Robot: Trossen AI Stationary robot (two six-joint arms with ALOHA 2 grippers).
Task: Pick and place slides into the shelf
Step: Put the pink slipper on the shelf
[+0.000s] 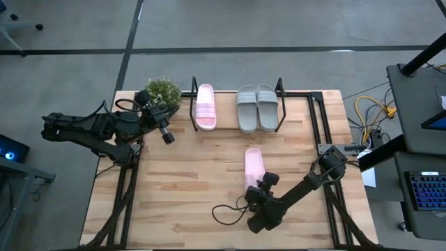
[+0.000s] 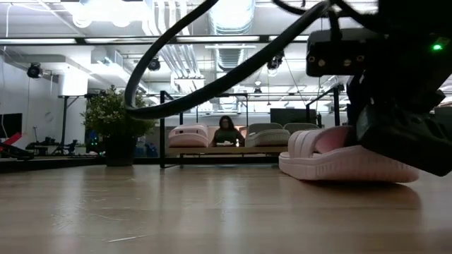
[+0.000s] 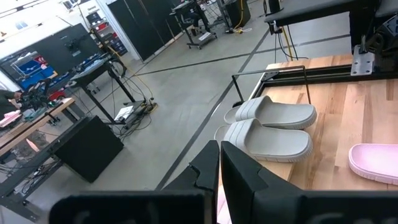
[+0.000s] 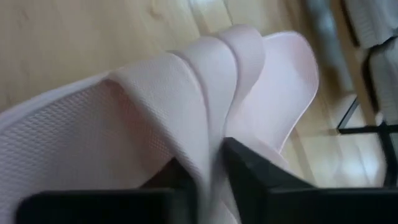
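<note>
A pale pink slide (image 1: 254,162) lies on the table's middle, and in the low view its sole (image 2: 332,169) sits flat on the wood. My right gripper (image 1: 259,183) is shut on its strap at its near end. The shelf (image 1: 193,104) stands at the far edge and holds a second pink slide (image 1: 205,106) and two grey slides (image 1: 246,108) (image 1: 266,108) side by side. My left gripper (image 1: 167,135) hovers by the shelf's left end, shut and holding nothing (image 3: 219,165). My right gripper (image 4: 211,180) pinches the pink slide's ribbed strap (image 4: 208,140) between its two fingers (image 4: 255,171). It comes from the table's near side, slanting down, in line with the slide's length. The slide lies level with its sole on the table.
A small potted plant (image 1: 162,90) stands at the far left corner, close to my left arm. A cable (image 1: 226,213) loops above the table near my right arm. Bare wood lies between the table slide and the shelf. A person (image 2: 227,130) sits beyond the table.
</note>
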